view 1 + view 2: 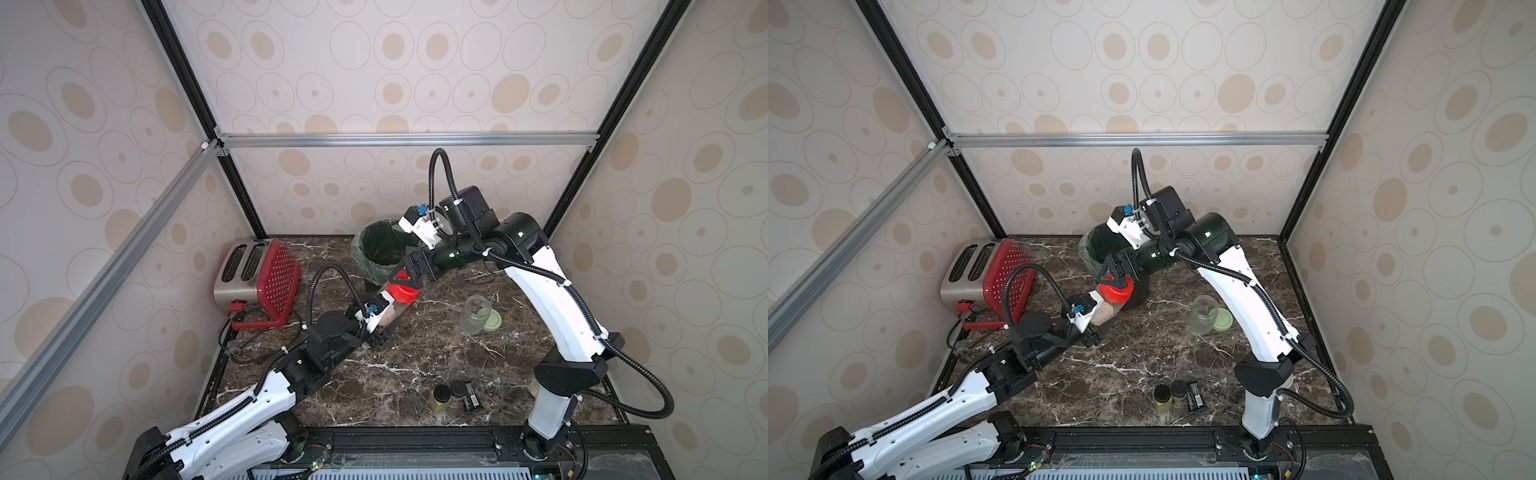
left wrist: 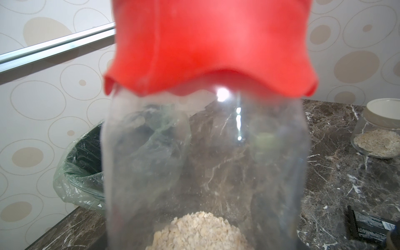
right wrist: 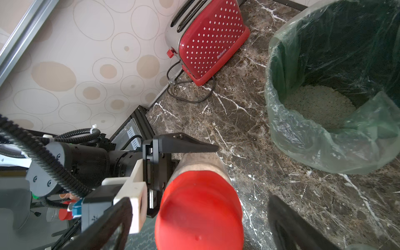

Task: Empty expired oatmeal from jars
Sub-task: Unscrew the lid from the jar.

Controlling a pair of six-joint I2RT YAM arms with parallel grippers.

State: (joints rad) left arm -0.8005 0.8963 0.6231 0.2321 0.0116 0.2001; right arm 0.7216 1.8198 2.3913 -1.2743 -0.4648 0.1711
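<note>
the green-lined black waste bin [image 3: 303, 140] sits just beyond my right gripper [image 1: 405, 282], whose wide-spread jaws straddle the red screw lid [image 1: 1116, 291] without touching it. my left gripper [image 1: 384, 321] clamps the clear cylindrical jar [image 2: 205, 162], with pale flaky oatmeal [image 2: 199, 231] inside. i reckon we're at uncapping: next, pinch and twist.

The desk [image 1: 415, 365] looks like glossy veined marble. The toaster [image 1: 270, 282] is brushed metal with shiny red sides. The bin liner [image 3: 324, 151] is crinkled translucent plastic. The clear jar [image 2: 205, 151] has a red lid [image 2: 205, 43] that looks matt.
</note>
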